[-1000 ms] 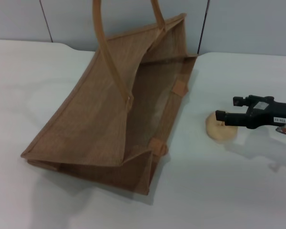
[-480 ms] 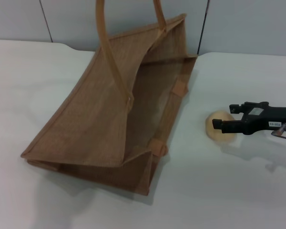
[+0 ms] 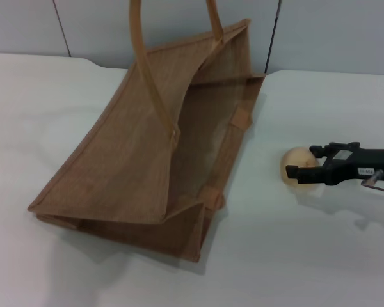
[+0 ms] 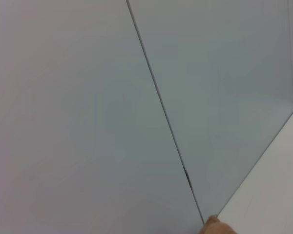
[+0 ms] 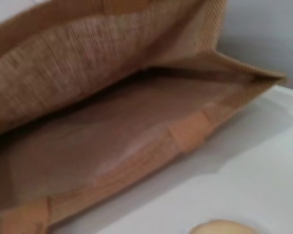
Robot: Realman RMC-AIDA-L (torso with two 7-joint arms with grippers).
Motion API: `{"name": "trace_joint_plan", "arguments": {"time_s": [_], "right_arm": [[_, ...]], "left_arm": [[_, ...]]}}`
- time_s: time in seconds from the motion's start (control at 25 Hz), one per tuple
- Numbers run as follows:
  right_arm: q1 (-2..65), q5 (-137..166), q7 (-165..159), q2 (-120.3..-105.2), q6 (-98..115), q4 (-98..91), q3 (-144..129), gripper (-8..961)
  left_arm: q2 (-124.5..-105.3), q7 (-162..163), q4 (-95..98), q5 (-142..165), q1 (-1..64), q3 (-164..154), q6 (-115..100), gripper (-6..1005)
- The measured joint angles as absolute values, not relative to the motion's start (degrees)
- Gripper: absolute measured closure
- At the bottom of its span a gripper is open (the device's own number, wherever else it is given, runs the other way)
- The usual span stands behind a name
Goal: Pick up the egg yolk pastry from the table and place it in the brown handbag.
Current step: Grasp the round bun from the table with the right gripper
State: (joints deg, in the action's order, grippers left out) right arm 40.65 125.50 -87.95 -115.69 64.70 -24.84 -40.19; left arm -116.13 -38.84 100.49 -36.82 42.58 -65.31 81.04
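The egg yolk pastry is a small pale beige bun on the white table, to the right of the brown handbag. The handbag is a tan woven tote, tilted, with its mouth open toward the pastry and its handles standing up. My right gripper reaches in from the right at pastry height, open, with one black finger on each side of the pastry. In the right wrist view the pastry's top shows at the edge, in front of the bag's open mouth. My left gripper is out of view.
A grey panelled wall stands behind the table. The left wrist view shows only this wall, a table corner and a small tan tip.
My right gripper has come down over the pastry and now sits lower around it. The pastry has shifted slightly to the right; the handbag has not moved.
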Motion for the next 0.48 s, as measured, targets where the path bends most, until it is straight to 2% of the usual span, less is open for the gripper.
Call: {"name": "trace_joint_plan", "arguments": {"time_s": [0.48], "right_arm": [[42.57, 127.50, -88.61, -115.77, 60.31, -21.35, -40.84, 74]], "left_arm": [[-116.15, -38.84, 100.55, -36.82, 42.61, -65.48, 81.04, 849]]}}
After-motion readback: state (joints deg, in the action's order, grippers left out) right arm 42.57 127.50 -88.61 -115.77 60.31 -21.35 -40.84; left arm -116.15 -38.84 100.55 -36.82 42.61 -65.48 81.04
